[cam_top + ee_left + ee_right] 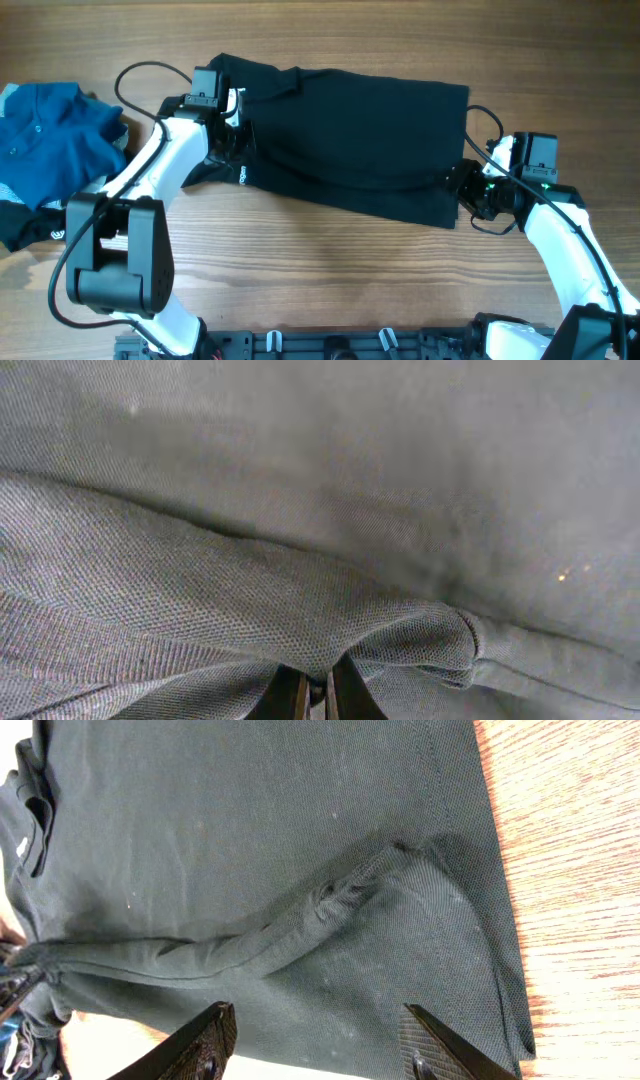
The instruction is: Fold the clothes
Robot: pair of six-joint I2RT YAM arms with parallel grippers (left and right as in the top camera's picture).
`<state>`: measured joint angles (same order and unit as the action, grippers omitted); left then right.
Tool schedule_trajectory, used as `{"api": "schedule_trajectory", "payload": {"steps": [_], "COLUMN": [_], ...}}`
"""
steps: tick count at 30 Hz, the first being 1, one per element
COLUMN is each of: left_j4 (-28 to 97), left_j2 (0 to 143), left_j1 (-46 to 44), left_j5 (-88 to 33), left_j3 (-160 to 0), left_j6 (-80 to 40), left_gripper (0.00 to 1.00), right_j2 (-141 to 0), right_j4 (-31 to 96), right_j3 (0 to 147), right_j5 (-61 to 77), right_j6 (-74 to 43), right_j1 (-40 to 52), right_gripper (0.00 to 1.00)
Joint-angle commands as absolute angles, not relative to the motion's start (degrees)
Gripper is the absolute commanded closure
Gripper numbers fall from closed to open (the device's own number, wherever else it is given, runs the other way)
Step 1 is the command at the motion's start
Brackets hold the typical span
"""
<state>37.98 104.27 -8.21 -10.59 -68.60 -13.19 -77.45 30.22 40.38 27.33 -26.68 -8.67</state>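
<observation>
The clothes here are chiefly a large black shirt point(350, 130) lying spread across the wooden table, collar end to the left. My left gripper point(238, 150) sits on the shirt's left part. In the left wrist view its fingers point(290, 698) are shut on a raised fold of the black shirt point(300, 510), which bunches over them. My right gripper point(468, 188) is at the shirt's right lower corner. In the right wrist view it stands open point(320, 1035) just over the hem, fingers point(205, 1040) wide apart, and the black shirt point(250, 840) shows a long crease.
A crumpled blue polo point(50, 135) lies at the far left, with a black white-lettered piece point(25, 225) below it. Bare wooden table point(330, 270) runs along the front. A black rail point(330, 345) lines the near edge. Cables loop behind both arms.
</observation>
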Motion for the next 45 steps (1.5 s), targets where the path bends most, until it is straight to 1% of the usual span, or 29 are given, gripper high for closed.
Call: {"api": "schedule_trajectory", "payload": {"steps": [1, 3, 6, 7, 8, 11, 12, 15, 16, 17, 18, 19, 21, 22, 25, 27, 30, 31, 32, 34, 37, 38, 40, 45], "left_j4": [38.4, 38.8, 38.9, 39.1, 39.0, 35.2, 35.5, 40.2, 43.8, 47.3, 50.7, 51.8, 48.7, 44.3, 36.8, 28.8, 17.9, 16.9, 17.5, 23.2, 41.7, 44.1, 43.5, 28.8], "left_j2": [104.9, 104.9, 104.9, 104.9, 104.9, 104.9, 104.9, 104.9, 104.5, 104.4, 104.4, 104.4, 104.4, 104.4, 105.0, 105.1, 105.0, 105.0, 105.0, 104.6, 103.6, 103.9, 104.2, 104.3], "left_j1": [-8.4, -8.4, -8.4, -8.4, -8.4, -8.4, -8.4, -8.4, -8.4, -8.4, -8.4, -8.4, -8.4, -8.4, -8.5, -8.5, -8.5, -8.5, -8.5, -8.5, -8.5, -8.5, -8.5, -8.8], "left_j5": [-11.5, -11.5, -11.5, -11.5, -11.5, -11.6, -13.3, -13.4, -13.3, -11.9, -10.2, -9.5, -9.5, -9.5, -9.5, -9.7, -14.9, -16.1, -16.2, -16.5, -11.4, -11.0, -10.6, -10.8], "left_j3": [-69.8, -69.8, -69.8, -69.8, -69.8, -69.8, -69.8, -69.8, -69.8, -69.8, -69.8, -69.7, -68.7, -67.2, -63.8, -63.2, -64.3, -65.6, -67.0, -69.5, -70.6, -69.9, -65.6, -58.9], "left_j6": [-13.9, -13.9, -13.9, -13.9, -13.9, -13.9, -13.9, -13.8, -13.6, -13.6, -13.7, -13.7, -13.7, -13.7, -13.7, -14.0, -16.1, -17.3, -17.4, -16.8, -14.7, -13.7, -13.7, -13.8], "left_gripper": [0.91, 0.85, 0.78, 0.86, 0.96, 0.96, 0.96, 0.96, 0.96, 0.94, 0.84, 0.82, 0.94, 0.96, 0.96, 0.96, 0.96, 0.96, 0.96, 0.95, 0.96, 0.96, 0.96, 0.96], "right_j2": [-76.9, -76.9, -76.9, -76.9, -76.9, -76.9, -76.9, -76.9, -76.9, -76.9, -76.9, -76.9, -76.9, -76.9, -76.9, -76.9, -76.9, -76.9, -76.9, -76.9, -76.9, -76.9, -76.9, -76.9], "right_j4": [30.0, 30.0, 30.0, 30.1, 30.0, 30.0, 30.1, 30.5, 30.8, 31.3, 31.3, 31.2, 30.9, 30.9, 30.9, 30.4, 30.1, 30.1, 30.1, 30.1, 30.1, 30.1, 30.1, 30.3], "right_j3": [41.1, 41.1, 41.1, 41.1, 41.1, 41.1, 41.1, 41.1, 41.1, 41.1, 41.1, 41.1, 41.1, 41.1, 41.1, 41.1, 41.1, 41.1, 41.1, 41.1, 41.1, 41.1, 41.1, 41.1], "right_j5": [26.5, 26.1, 25.5, 25.5, 25.5, 25.5, 25.5, 25.5, 25.5, 25.5, 25.5, 25.5, 25.3, 25.3, 25.3, 25.3, 25.3, 25.3, 25.3, 25.3, 25.3, 25.2, 24.9, 23.9], "right_j6": [-25.6, -25.6, -25.6, -25.6, -25.7, -25.6, -25.6, -25.6, -25.6, -25.6, -25.6, -25.6, -25.6, -25.6, -25.7, -25.7, -26.7, -26.8, -26.7, -25.9, -25.5, -25.5, -25.5, -25.6], "right_j1": [-8.7, -8.7, -8.7, -8.7, -8.7, -8.7, -8.7, -8.7, -8.7, -8.7, -8.7, -8.7, -8.7, -8.7, -8.7, -8.7, -8.7, -8.7, -8.7, -8.7, -8.7, -8.7, -8.7, -8.7], "right_gripper": [0.42, 0.42, 0.42, 0.42, 0.42, 0.42, 0.42, 0.42, 0.42, 0.42, 0.41, 0.41, 0.41, 0.41, 0.41, 0.41, 0.41, 0.41, 0.41, 0.41, 0.40, 0.39, 0.39, 0.39]}}
